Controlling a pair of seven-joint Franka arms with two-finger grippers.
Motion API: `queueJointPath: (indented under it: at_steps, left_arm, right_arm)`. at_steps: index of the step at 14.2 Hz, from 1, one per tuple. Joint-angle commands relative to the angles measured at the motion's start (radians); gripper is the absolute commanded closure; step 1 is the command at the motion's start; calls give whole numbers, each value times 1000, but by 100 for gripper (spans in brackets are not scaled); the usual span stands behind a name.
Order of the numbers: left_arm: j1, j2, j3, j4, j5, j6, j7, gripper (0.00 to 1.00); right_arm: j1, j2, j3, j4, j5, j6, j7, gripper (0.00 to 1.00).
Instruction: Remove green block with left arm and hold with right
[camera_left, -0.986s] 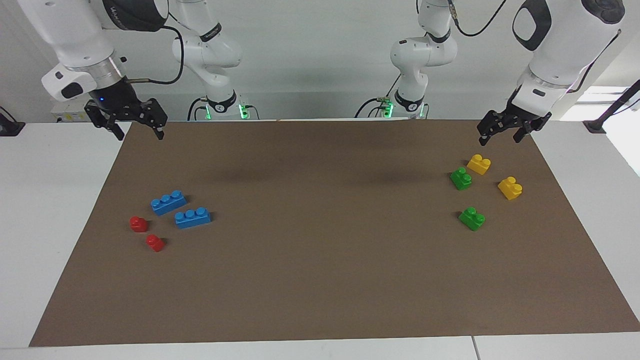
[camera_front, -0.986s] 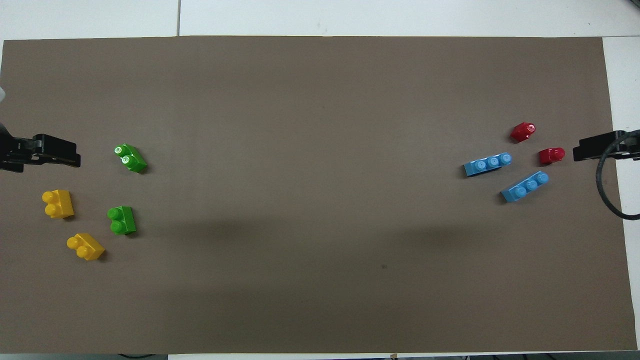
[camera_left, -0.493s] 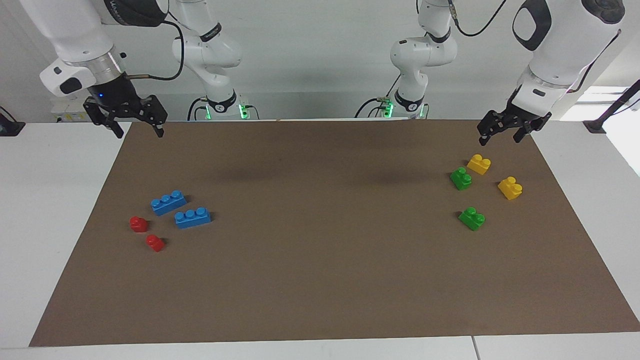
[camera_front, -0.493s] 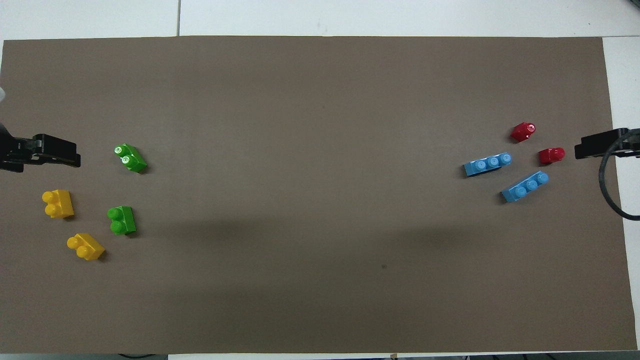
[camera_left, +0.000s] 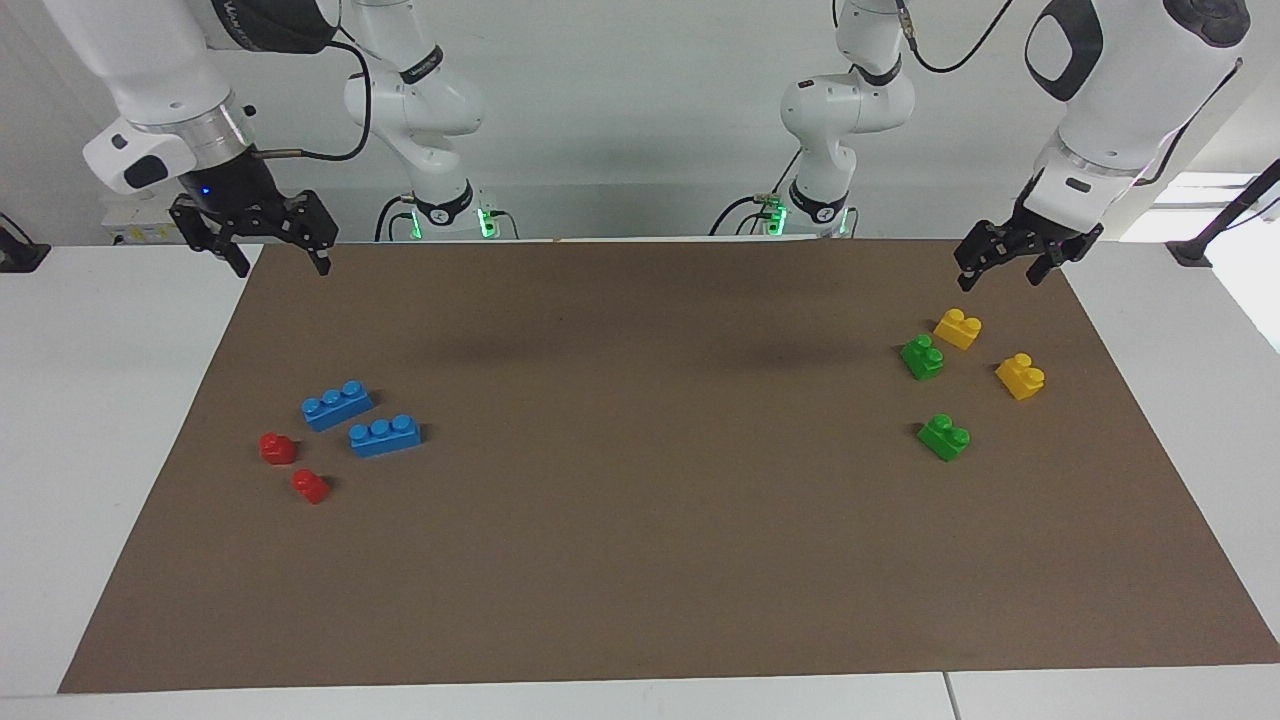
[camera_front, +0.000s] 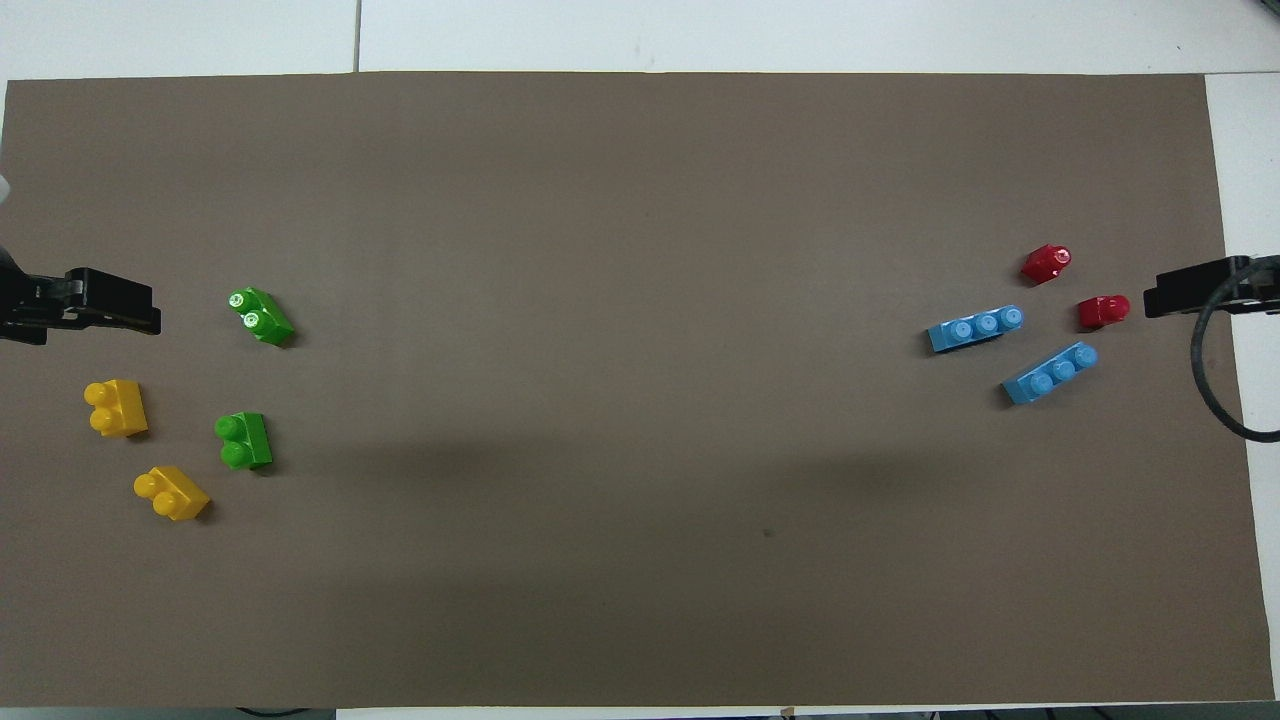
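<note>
The bright-green two-stud green block (camera_left: 943, 437) (camera_front: 260, 315) lies on the brown mat (camera_left: 640, 500) toward the left arm's end. It is farther from the robots than a darker green brick (camera_left: 922, 357) (camera_front: 243, 440). My left gripper (camera_left: 1000, 278) (camera_front: 140, 310) hangs open and empty over the mat's edge at that end, apart from every brick. My right gripper (camera_left: 280, 266) (camera_front: 1165, 300), with a wire loop at it, hangs open and empty over the mat's edge at the right arm's end.
Two yellow bricks (camera_left: 957, 328) (camera_left: 1020, 376) lie beside the green ones. At the right arm's end lie two blue three-stud bricks (camera_left: 337, 405) (camera_left: 385, 436) and two small red pieces (camera_left: 277, 447) (camera_left: 310, 486). White table (camera_left: 120, 420) surrounds the mat.
My right gripper has risen slightly. The left gripper and all bricks are where they were.
</note>
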Motion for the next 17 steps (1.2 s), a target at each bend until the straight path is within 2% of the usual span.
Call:
queueJointPath:
  at_steps: [1, 3, 5, 17]
  left_arm:
    - [-13, -23, 12, -16, -12, 2, -1, 0]
    - [-14, -23, 12, -16, -12, 3, -1, 0]
    - [-14, -23, 12, -17, -12, 2, -4, 0]
    - [-13, -25, 12, -17, -12, -3, -3, 0]
  right_arm:
    - [31, 8, -9, 22, -4, -29, 2, 0]
    - [80, 10, -67, 35, -14, -32, 3, 0]
    - [83, 10, -78, 36, -9, -33, 3, 0]
    - [89, 8, -79, 36, -18, -40, 9, 0]
